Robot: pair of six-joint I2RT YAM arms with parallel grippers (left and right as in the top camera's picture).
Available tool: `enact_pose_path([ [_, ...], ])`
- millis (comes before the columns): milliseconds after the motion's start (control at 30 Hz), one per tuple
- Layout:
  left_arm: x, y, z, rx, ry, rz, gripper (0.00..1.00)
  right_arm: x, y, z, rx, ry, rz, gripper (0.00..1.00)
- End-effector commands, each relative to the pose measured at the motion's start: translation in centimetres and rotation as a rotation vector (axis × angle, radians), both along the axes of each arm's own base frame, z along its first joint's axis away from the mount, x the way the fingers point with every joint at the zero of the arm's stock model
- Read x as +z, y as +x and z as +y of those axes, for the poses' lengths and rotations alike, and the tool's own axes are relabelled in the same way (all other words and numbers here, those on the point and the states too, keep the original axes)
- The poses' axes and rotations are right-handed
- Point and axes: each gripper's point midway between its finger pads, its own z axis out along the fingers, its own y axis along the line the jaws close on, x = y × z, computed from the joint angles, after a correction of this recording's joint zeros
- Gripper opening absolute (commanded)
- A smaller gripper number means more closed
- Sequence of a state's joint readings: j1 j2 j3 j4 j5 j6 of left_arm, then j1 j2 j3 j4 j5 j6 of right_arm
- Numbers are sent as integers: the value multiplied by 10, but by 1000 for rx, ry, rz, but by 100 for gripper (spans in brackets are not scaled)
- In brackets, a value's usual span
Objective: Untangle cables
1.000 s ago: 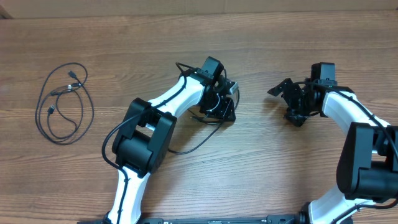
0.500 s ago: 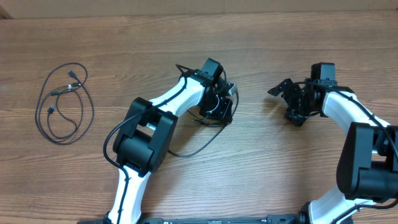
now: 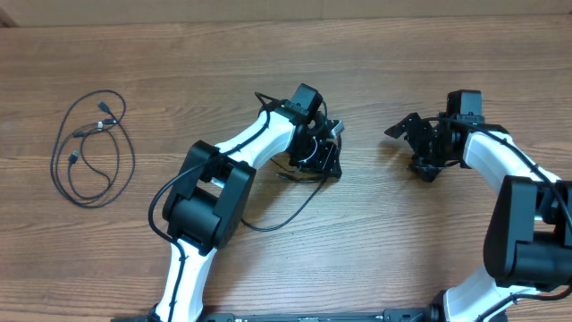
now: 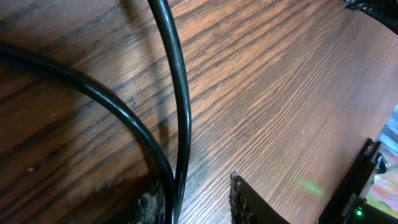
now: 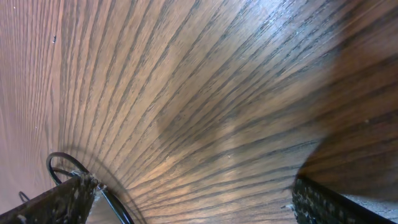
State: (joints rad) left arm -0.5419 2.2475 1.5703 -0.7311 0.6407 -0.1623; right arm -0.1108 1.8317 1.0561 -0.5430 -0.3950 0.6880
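Note:
One black cable trails over the wood from under my left gripper toward the table's front. In the left wrist view two strands of it run together and lie against my left finger, while the other finger stands apart from them; the left gripper is open. A second bunch of cables lies looped at the far left, away from both arms. My right gripper is wide open over bare wood, and a bit of black cable shows beside its left finger.
The wooden table runs to its back edge along the top of the overhead view. A thicker black wire loops off the left arm's base. About a hand's width separates the two grippers at mid-table.
The left gripper stayed open about as far as before and shifted only slightly. The cable's loop toward the front has swung lower. The right arm has not moved.

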Motion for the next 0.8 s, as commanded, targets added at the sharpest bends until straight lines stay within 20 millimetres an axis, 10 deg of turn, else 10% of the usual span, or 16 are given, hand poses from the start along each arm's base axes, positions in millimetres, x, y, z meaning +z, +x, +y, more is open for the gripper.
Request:
enact_pose_path([
  [0, -73, -23, 39, 2, 244, 65, 37, -36, -23, -6, -7, -46, 108, 100],
  [767, -74, -21, 38, -7, 246, 41, 39, -36, -23, -6, -7, -46, 109, 100],
])
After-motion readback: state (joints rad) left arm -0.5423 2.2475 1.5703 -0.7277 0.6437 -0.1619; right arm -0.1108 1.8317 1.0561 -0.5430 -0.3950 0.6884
